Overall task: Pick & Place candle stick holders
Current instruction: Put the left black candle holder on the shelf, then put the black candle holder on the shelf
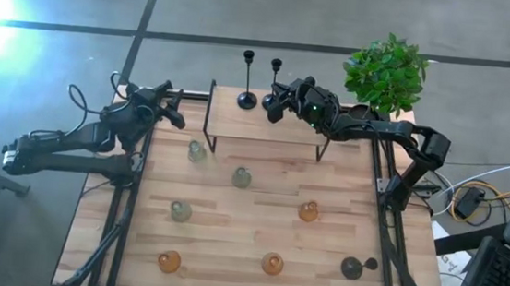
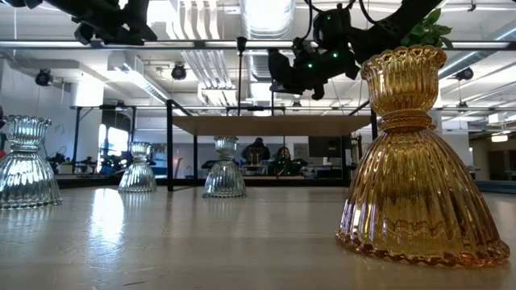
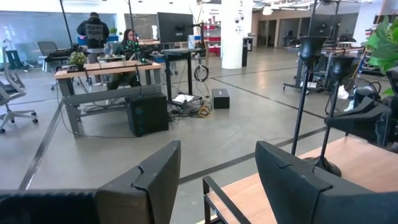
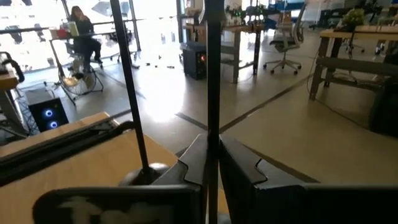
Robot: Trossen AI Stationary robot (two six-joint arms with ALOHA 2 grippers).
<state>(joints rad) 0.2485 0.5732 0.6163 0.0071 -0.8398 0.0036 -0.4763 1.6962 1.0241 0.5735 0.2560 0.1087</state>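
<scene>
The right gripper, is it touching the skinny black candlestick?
Touching. In the right wrist view, the right gripper has both fingers pressed against the thin stem of the black candlestick, with no gap showing.

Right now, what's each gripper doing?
Left gripper: open, empty, waiting at the table's far left corner.
Right gripper: shut on a black candlestick stem, on the raised shelf.
</scene>
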